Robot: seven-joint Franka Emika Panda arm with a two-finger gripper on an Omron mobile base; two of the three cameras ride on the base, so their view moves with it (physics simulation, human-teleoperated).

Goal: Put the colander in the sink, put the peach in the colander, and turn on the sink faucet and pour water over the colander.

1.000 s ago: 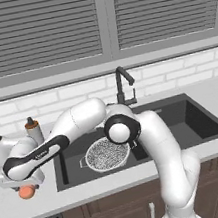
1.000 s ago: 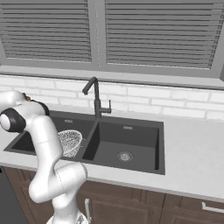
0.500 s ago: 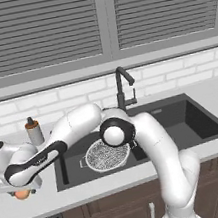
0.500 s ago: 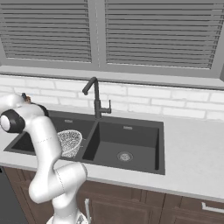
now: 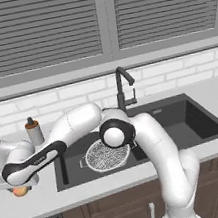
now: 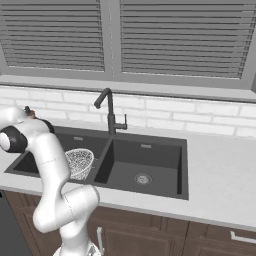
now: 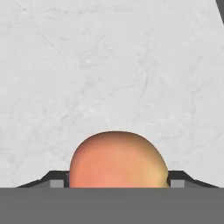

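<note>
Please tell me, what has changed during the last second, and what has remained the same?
The arm swung further left and lowered its end effector over the peach on the counter; the fingers now flank the fruit, a firm grip is not certain. The peach shifted a little to the left, and the colander stayed in the sink.

The colander is seen in the sink's left basin, at 8 o'clock from the faucet.
</note>
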